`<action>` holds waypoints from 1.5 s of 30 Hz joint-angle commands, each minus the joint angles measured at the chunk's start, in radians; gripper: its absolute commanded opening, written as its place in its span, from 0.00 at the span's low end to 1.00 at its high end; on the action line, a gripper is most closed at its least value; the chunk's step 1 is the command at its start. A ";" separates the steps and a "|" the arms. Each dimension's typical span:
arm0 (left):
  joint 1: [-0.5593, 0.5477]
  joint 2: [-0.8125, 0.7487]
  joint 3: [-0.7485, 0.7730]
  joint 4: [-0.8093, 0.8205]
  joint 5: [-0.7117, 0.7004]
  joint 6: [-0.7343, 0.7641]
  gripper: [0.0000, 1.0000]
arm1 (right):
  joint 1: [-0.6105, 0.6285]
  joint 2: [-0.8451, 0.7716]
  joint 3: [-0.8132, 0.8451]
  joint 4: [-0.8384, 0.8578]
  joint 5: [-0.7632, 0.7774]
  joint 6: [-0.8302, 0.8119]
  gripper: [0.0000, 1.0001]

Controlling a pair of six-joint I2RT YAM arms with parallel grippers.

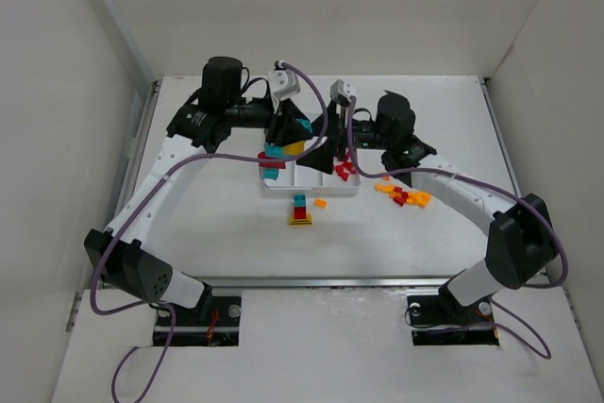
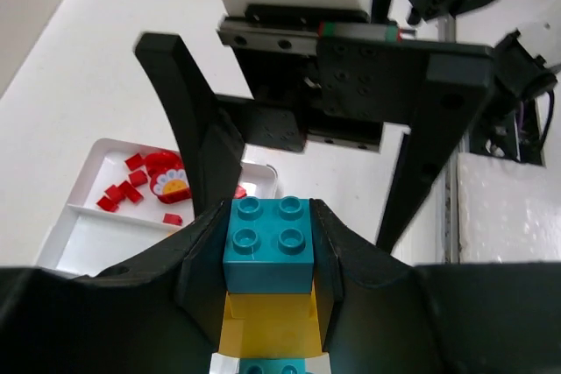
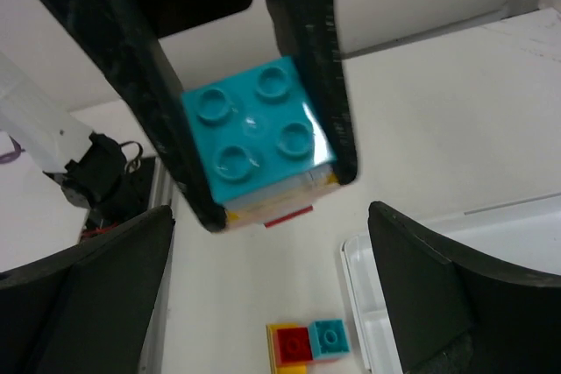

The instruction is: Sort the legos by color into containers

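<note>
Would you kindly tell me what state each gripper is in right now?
Left gripper: closed, holding the brick stack.
Right gripper: open, holding nothing.

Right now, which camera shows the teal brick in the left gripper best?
Left wrist: the teal brick shows sharp, studs and one side, clamped in the left gripper. Right wrist shows only its top; top view, a small patch.

The white tabletop (image 1: pixel 217 243) carries a white compartment tray (image 1: pixel 326 193) near centre. Just in front of it stand a teal-red-yellow brick stack (image 1: pixel 300 213) and one orange brick (image 1: pixel 321 203). To its right lies a loose cluster of orange and red bricks (image 1: pixel 404 196).
</note>
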 commanded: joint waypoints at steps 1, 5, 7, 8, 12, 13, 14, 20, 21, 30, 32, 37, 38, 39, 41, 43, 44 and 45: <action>-0.011 -0.026 -0.005 0.155 -0.053 -0.115 0.00 | 0.030 -0.015 0.021 0.166 0.034 0.113 0.97; -0.020 -0.036 -0.045 0.267 -0.213 -0.239 0.00 | 0.063 -0.029 -0.011 0.203 0.219 0.204 0.97; -0.020 -0.055 -0.059 0.325 -0.264 -0.305 0.00 | 0.063 -0.029 -0.023 0.240 0.286 0.251 0.97; -0.031 -0.055 -0.073 0.342 -0.324 -0.325 0.00 | 0.063 -0.029 -0.034 0.257 0.327 0.299 0.97; -0.056 -0.064 -0.084 0.362 -0.476 -0.397 0.00 | 0.082 -0.006 -0.023 0.257 0.399 0.360 0.93; -0.065 -0.064 -0.084 0.362 -0.497 -0.398 0.00 | 0.082 0.004 -0.023 0.257 0.427 0.370 0.93; -0.065 -0.073 -0.093 0.362 -0.516 -0.411 0.00 | 0.091 0.017 -0.011 0.257 0.436 0.370 0.91; -0.074 -0.082 -0.104 0.362 -0.587 -0.441 0.00 | 0.091 0.039 0.015 0.248 0.491 0.391 0.78; -0.074 -0.082 -0.104 0.362 -0.587 -0.441 0.00 | 0.091 0.039 0.015 0.248 0.500 0.391 0.78; -0.092 -0.092 -0.114 0.371 -0.593 -0.441 0.00 | 0.091 0.059 0.018 0.220 0.491 0.391 0.36; -0.092 -0.092 -0.124 0.362 -0.593 -0.431 0.00 | 0.091 0.059 0.030 0.220 0.479 0.391 0.20; -0.092 -0.102 -0.143 0.344 -0.552 -0.376 0.12 | 0.091 0.068 0.030 0.220 0.447 0.353 0.15; -0.092 -0.111 -0.154 0.344 -0.542 -0.365 0.34 | 0.091 0.068 0.030 0.220 0.447 0.341 0.15; -0.092 -0.112 -0.154 0.333 -0.532 -0.355 0.47 | 0.091 0.059 0.030 0.220 0.432 0.316 0.14; -0.092 -0.121 -0.163 0.333 -0.501 -0.329 0.69 | 0.080 0.059 0.030 0.220 0.390 0.305 0.13; -0.092 -0.121 -0.174 0.313 -0.492 -0.307 0.94 | 0.064 0.059 0.030 0.220 0.358 0.293 0.08; -0.092 -0.121 -0.174 0.313 -0.478 -0.295 1.00 | 0.053 0.059 0.030 0.220 0.346 0.293 0.08; -0.092 -0.121 -0.174 0.301 -0.469 -0.270 1.00 | 0.030 0.059 0.030 0.220 0.321 0.293 0.07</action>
